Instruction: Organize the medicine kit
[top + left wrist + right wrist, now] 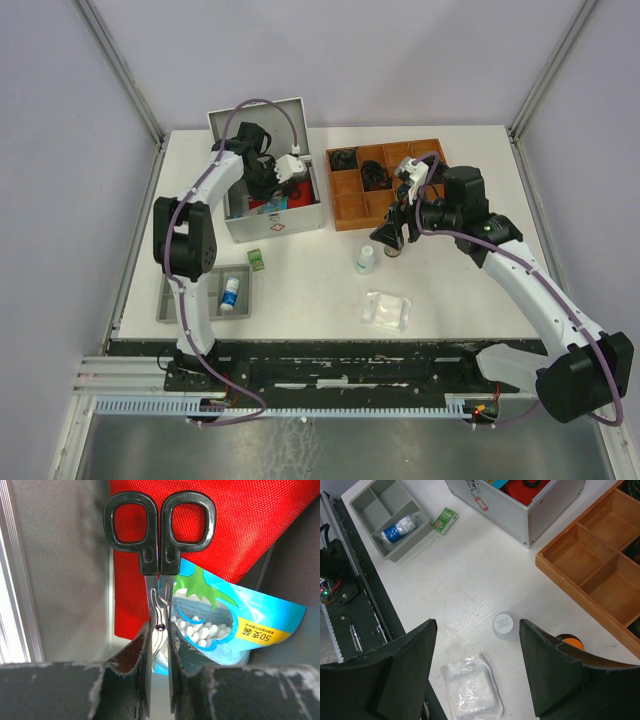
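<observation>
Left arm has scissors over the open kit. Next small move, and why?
Probably ease the left gripper down a little, then open it. Its jaws are shut on the blades of the scissors, whose black handles hang inside the medicine kit, over the red pouch and a blue packet. Released there, they should land in the case.

Fingers point(395, 675) wide — small bottle point(505, 625) upright on table point(460, 580).
</observation>
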`<move>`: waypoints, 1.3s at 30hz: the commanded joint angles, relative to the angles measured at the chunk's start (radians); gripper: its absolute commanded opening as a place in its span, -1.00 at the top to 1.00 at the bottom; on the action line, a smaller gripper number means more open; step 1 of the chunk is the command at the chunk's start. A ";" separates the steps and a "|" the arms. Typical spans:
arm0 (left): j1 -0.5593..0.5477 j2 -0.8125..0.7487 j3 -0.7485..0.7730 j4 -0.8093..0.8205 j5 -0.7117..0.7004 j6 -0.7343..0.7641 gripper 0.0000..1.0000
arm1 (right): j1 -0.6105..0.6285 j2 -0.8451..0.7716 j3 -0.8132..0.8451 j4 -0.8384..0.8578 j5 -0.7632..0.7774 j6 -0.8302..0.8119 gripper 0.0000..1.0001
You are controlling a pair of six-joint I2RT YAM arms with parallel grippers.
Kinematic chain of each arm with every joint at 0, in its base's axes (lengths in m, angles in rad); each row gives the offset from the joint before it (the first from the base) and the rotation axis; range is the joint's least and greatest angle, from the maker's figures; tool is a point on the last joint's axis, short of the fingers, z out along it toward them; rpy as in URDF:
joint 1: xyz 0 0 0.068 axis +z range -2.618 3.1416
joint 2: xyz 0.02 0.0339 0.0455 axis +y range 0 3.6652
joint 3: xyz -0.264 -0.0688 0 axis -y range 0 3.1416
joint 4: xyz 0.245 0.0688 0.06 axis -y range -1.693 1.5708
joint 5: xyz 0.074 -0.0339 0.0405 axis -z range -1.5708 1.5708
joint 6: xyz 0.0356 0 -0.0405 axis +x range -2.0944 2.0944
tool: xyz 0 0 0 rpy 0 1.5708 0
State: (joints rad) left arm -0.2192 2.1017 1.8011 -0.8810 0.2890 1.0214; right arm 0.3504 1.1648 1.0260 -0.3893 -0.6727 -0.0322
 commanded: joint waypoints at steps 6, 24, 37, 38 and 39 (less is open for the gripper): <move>0.004 -0.057 0.026 -0.015 0.022 0.031 0.34 | -0.007 -0.032 -0.004 0.014 -0.005 -0.020 -0.52; 0.003 -0.220 -0.036 0.119 0.027 -0.084 -0.71 | -0.011 -0.033 -0.004 0.011 -0.008 -0.030 -0.52; 0.003 -0.634 -0.415 0.263 0.098 -0.228 -0.75 | -0.016 -0.057 0.000 0.007 0.014 -0.027 -0.55; 0.002 -0.677 -0.480 0.274 0.106 -0.233 -0.76 | -0.016 -0.059 0.000 0.008 0.018 -0.026 -0.55; 0.003 -0.719 -0.525 0.287 0.113 -0.242 -0.76 | -0.016 -0.059 0.001 0.007 0.020 -0.026 -0.56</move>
State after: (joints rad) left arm -0.2192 1.5242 1.4197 -0.6601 0.3428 0.8555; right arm 0.3382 1.1339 1.0183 -0.3996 -0.6697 -0.0528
